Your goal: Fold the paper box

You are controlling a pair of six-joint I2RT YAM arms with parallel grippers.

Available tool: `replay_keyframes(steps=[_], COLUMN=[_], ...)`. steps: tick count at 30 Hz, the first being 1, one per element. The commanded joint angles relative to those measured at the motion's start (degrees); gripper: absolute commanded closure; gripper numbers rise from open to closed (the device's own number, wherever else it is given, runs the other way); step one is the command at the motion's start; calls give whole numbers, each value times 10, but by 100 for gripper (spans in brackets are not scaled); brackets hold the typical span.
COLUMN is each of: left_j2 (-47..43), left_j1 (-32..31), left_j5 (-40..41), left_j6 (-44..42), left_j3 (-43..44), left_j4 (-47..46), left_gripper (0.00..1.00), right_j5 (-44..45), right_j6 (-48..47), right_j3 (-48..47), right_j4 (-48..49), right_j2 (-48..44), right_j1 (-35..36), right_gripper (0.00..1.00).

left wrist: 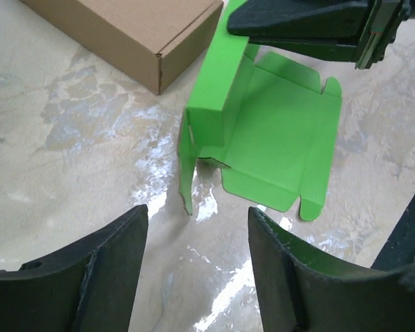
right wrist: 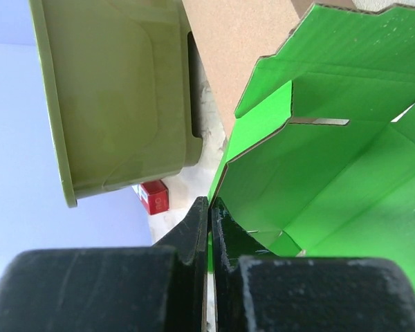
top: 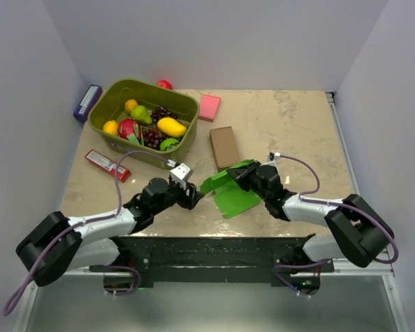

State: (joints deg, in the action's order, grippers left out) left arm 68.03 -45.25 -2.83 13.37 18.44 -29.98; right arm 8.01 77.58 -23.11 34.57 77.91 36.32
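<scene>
**Paper box (top: pixel 232 190) part-folded, pinched from the right, left end free**

Mid-surface (top: pixel 297 131), just beside the near side of the brown cardboard box (top: pixel 225 146); contact between the two not clear. Base panel flat on the surface, far long wall raised, end flap upright at the left end with a loose tab pointing toward the left jaws. Near-side flaps and tabs flat, not yet folded. Long axis roughly left-right, slightly skewed, left end nearer the arm bases.

Right jaws together, clamped on the top edge of the raised wall; card edge-on between the pads in the right wrist view. Right arm (top: pixel 311 206) low over the surface, reaching in from the right.

Left jaws apart, holding nothing, low and just left of the box's left end. Upright end flap dead ahead in the left wrist view, close but apart. Left arm (top: pixel 111 223) low, forearm angled in toward centre.

Judged step: wall held up on the right, end flap next for tucking. Left arm clearly nearer that flap, so probably the one for the next fold, approaching along the long axis from the left. Risk: thin card buckling, or sliding on the glossy surface, under a push harder than the clamp can resist.

Farther out, well apart: olive bin (top: pixel 188 105) of toy fruit, pink pad (top: pixel 209 107), red packet (top: pixel 107 164).
</scene>
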Motion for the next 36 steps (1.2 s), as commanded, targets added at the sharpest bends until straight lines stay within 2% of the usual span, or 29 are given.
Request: replay_keyframes(steps=[1, 4, 9, 15, 25, 36], left_j2=[-45, -39, 36, 119, 206, 221], left_j1=[52, 85, 88, 86, 47, -4], left_j5=[-22, -31, -4, -26, -36, -31], left_j6=[57, 75, 76, 76, 57, 46], left_j3=[-25, -25, -3, 15, 56, 68], left_j4=[-19, -30, -42, -102, -163, -181], left_gripper=[36, 36, 36, 37, 40, 43], right_j5=[21, 19, 18, 18, 19, 20], right_j6=[-20, -19, -17, -19, -20, -17], right_j3=[4, 6, 12, 12, 13, 16], right_j4=[-1, 2, 9, 8, 9, 9], right_j2=[-10, -9, -7, -11, -7, -8], right_j1=[0, 0, 0, 0, 0, 1], right_gripper=[100, 100, 100, 100, 100, 100])
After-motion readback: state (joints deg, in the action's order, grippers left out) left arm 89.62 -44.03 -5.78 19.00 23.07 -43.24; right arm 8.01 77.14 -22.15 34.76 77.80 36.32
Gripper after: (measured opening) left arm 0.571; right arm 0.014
